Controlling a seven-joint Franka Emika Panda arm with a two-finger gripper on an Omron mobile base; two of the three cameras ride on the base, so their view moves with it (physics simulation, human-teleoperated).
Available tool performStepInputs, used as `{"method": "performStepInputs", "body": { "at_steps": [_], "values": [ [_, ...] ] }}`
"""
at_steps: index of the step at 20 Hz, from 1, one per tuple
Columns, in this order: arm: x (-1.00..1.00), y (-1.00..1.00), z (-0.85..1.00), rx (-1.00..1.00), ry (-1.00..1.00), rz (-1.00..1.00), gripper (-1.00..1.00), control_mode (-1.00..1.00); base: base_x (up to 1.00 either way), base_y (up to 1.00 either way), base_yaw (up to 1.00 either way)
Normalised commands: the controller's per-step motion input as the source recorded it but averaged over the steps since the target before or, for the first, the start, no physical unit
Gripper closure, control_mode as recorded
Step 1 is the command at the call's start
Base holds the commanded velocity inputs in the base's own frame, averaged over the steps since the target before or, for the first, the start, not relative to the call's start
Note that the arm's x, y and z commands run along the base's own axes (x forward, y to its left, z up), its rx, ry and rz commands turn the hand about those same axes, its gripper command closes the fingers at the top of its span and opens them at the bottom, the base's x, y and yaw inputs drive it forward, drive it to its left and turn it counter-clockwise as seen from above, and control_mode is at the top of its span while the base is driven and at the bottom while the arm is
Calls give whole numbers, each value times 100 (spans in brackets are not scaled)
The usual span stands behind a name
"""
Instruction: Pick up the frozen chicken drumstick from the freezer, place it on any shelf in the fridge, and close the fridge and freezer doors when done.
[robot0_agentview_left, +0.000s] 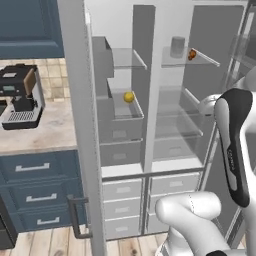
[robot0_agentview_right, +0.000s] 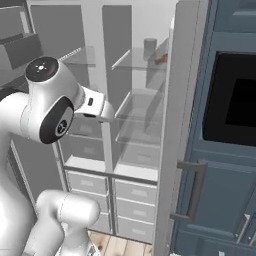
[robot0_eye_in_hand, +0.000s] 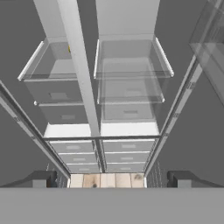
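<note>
While both doors (robot0_agentview_left: 82, 125) hang swung wide, with the gripper (robot0_eye_in_hand: 112, 177) empty and its tips spread far apart at the bottom of the hand view, judged step in hand: reach for the frozen chicken drumstick (robot0_agentview_left: 192, 54); sits on the top glass shelf (robot0_agentview_left: 200, 59) of the right-hand compartment in the left base view, just beside a grey cylinder (robot0_agentview_left: 177, 46), near the shelf's front right; seen in the right base view as a small orange smudge (robot0_agentview_right: 160, 59) half behind the door edge; hand camera aimed lower, at middle shelves and drawers (robot0_eye_in_hand: 109, 155), so should raise and tilt the hand up first; then come in level over the shelf lip, jaws straddling the lumpy piece, staying clear of the cylinder and the shelf rim; close only once centred; not to confuse with yellow ball (robot0_agentview_left: 129, 96) on a lower shelf of the other compartment; coffee machine (robot0_agentview_left: 20, 95) on counter at left, irrelevant; no brands, labels or writing legible anywhere.
</note>
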Motion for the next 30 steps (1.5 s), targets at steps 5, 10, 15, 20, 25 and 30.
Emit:
{"method": "performStepInputs", "body": {
  "at_steps": [5, 10, 15, 20, 25, 30],
  "values": [
    [0, 0, 0, 0, 0, 0, -100, 100, -32, -15, 0],
    [0, 0, 0, 0, 0, 0, -100, 100, -41, -5, 0],
    [0, 0, 0, 0, 0, 0, -100, 100, -49, -16, 0],
    [0, 0, 0, 0, 0, 0, -100, 100, -48, -19, 0],
    [0, 0, 0, 0, 0, 0, -100, 100, -27, -4, 0],
    [-29, -7, 0, 0, -1, 0, -100, -100, -10, -1, 0]
  ]
}}
